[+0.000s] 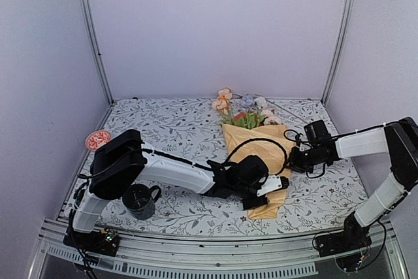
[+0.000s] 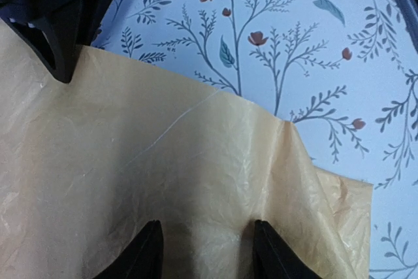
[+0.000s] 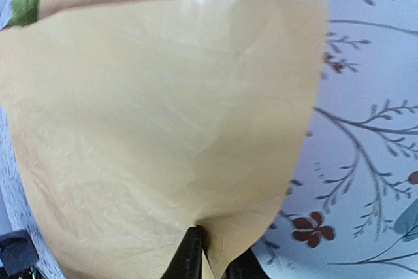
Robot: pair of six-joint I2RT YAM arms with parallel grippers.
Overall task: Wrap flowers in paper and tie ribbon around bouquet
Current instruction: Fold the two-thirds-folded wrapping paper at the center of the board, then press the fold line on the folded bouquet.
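Note:
The bouquet [image 1: 251, 145] lies on the table as a mustard-yellow paper [image 2: 163, 181] cone. The flowers [image 1: 243, 108], peach, white and pale blue, stick out of its far wide end. My left gripper [image 1: 260, 193] is over the cone's narrow near end. It is open, and its black fingertips [image 2: 149, 253] stand apart on the crinkled paper, which bulges between them. My right gripper [image 1: 295, 159] is at the cone's right side, its jaws nearly together with a corner of the paper [image 3: 176, 129] pinched between them. The ribbon lies on the table behind the flowers, running off to the right.
A black mug [image 1: 139, 200] stands near the left arm's base and a red-and-white disc [image 1: 98, 140] lies at the table's left edge. The leafy tablecloth [image 1: 163, 129] covers the table. Metal frame posts [image 1: 91, 31] and white walls enclose it.

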